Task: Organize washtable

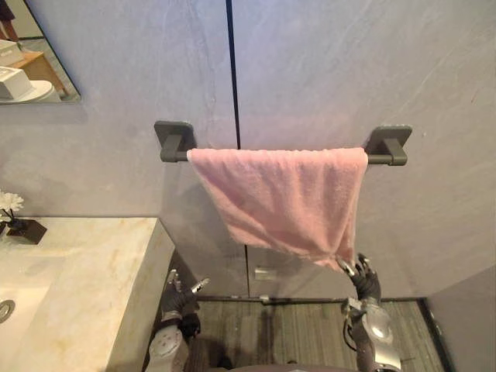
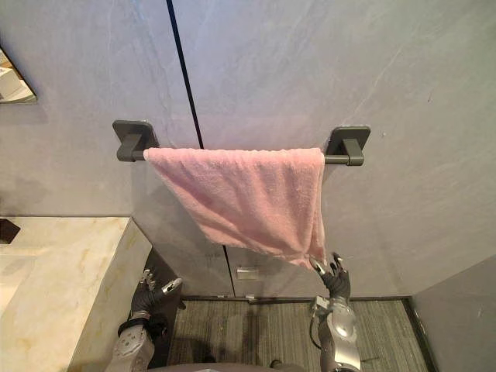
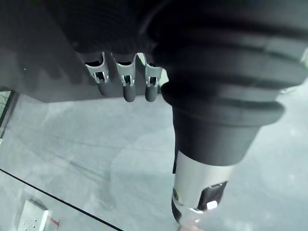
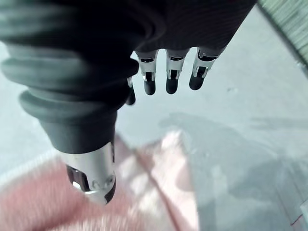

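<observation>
Towel (image 1: 283,198) hanging skewed — right robot hand (image 1: 361,273), fingers wide, is hovering at its low corner; left robot hand (image 1: 180,293) idling open

Both eye views face the wall (image 1: 349,70) from well back, sharing the pink towel (image 1: 283,198) at frame centre. Wrist views sight closely along the left hand (image 3: 126,86) and right hand (image 4: 172,79), wall beyond.

Pink towel (image 1: 283,198) drapes the rail (image 1: 175,156); open wall (image 1: 205,248) below, counter (image 1: 85,271) blocks left.
</observation>
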`<state>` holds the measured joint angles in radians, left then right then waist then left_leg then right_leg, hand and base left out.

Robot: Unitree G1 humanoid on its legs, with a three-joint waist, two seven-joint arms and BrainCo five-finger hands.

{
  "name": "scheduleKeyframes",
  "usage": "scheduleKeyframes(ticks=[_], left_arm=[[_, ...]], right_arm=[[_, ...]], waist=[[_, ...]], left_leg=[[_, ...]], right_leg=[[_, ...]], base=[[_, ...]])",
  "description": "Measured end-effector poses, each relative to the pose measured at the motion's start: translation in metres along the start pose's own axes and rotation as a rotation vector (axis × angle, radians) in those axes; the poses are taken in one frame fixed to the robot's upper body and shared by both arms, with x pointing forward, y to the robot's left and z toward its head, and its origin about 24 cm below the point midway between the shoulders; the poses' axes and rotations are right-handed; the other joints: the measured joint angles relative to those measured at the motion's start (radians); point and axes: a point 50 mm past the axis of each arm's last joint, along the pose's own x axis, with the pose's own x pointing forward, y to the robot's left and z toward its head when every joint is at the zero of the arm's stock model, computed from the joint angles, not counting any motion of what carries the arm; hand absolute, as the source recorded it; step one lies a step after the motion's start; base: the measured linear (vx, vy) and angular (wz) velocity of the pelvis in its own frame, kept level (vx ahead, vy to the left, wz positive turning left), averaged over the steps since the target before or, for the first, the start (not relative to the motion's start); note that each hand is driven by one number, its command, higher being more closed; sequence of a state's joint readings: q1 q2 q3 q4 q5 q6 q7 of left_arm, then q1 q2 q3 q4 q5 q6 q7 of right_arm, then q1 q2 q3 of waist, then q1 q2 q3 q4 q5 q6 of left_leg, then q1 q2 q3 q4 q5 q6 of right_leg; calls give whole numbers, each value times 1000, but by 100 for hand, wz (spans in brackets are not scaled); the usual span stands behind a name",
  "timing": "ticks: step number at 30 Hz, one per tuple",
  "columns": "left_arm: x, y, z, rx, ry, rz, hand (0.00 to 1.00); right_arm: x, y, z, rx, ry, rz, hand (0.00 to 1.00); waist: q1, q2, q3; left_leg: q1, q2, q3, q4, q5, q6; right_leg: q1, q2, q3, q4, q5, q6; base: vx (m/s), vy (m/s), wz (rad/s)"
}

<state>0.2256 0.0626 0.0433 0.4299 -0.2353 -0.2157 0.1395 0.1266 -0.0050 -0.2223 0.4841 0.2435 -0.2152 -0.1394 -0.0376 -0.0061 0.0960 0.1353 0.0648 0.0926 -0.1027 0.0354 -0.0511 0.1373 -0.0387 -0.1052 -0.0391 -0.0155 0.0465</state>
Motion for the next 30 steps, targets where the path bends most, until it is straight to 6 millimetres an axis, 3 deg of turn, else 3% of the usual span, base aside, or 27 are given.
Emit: scheduleKeyframes(ticks=[3,6,10,12,16,18,22,23,25,26,27,30], left_arm=[[-1,8,14,-18,-63,42,0],[-4,18,40,-44,-183,78,0],[-12,15,76,-86,-346,70,0],[-22,18,114,-114,-527,80,0],[-46,28,163,-144,-793,129,0],[-67,27,196,-166,-994,124,0],[-99,22,226,-174,-1223,70,0],[-110,18,235,-179,-1287,11,0],[-120,8,245,-179,-1359,-112,0],[-124,-4,252,-176,-1397,-252,0],[-124,-9,254,-174,-1403,-314,0],[-123,-42,254,-153,-1346,-667,0]], right_arm=[[-3,-12,6,9,-27,-54,0],[-6,-29,28,15,-129,-126,0],[-10,-47,69,12,-306,-217,0],[-20,-56,108,26,-479,-278,0],[-37,-56,157,39,-720,-314,0],[-54,-45,192,41,-920,-272,0],[-85,-12,235,51,-1204,-70,0],[-96,7,246,46,-1284,58,0],[-106,34,256,39,-1357,266,0],[-112,56,259,40,-1384,455,0],[-114,65,260,38,-1388,532,0],[-137,116,256,30,-1368,995,0]], waist=[[-2,1,0],[-2,2,-1],[-3,3,-2],[-3,4,-3],[-5,5,-4],[-4,7,-6],[-5,20,-20],[-4,23,-23],[-3,25,-29],[-2,25,-34],[-1,25,-36],[1,21,-43]], left_leg=[[-2,2,4,1,-1,-1],[0,4,7,4,-7,-3],[2,4,10,6,-10,-3],[4,3,10,7,-11,-3],[11,3,10,7,-11,-3],[20,2,10,7,-13,-2],[22,-3,11,7,-13,-1],[30,-4,14,6,-14,1],[34,-6,20,6,-15,1],[34,-10,19,6,-14,1],[34,-10,19,6,-14,1],[37,-12,19,6,-14,2]], right_leg=[[-1,0,4,1,0,0],[-3,-2,10,2,-1,-1],[-3,-2,13,2,-2,0],[-1,-3,13,3,-2,0],[6,-3,12,3,-2,0],[15,-4,12,3,-3,2],[14,-9,14,5,-3,2],[16,-9,18,5,-4,3],[16,-9,23,6,-4,3],[16,-9,23,8,-4,3],[16,-9,23,9,-4,3],[15,-9,23,16,-4,4]], base=[[2,-6,-5],[4,-1,-6],[0,0,-1],[0,0,0],[0,0,0],[-43,-6,0],[-44,3,-1],[-43,4,-8],[-45,4,-7],[-37,6,-1],[-44,3,1],[-10,-1,0]])
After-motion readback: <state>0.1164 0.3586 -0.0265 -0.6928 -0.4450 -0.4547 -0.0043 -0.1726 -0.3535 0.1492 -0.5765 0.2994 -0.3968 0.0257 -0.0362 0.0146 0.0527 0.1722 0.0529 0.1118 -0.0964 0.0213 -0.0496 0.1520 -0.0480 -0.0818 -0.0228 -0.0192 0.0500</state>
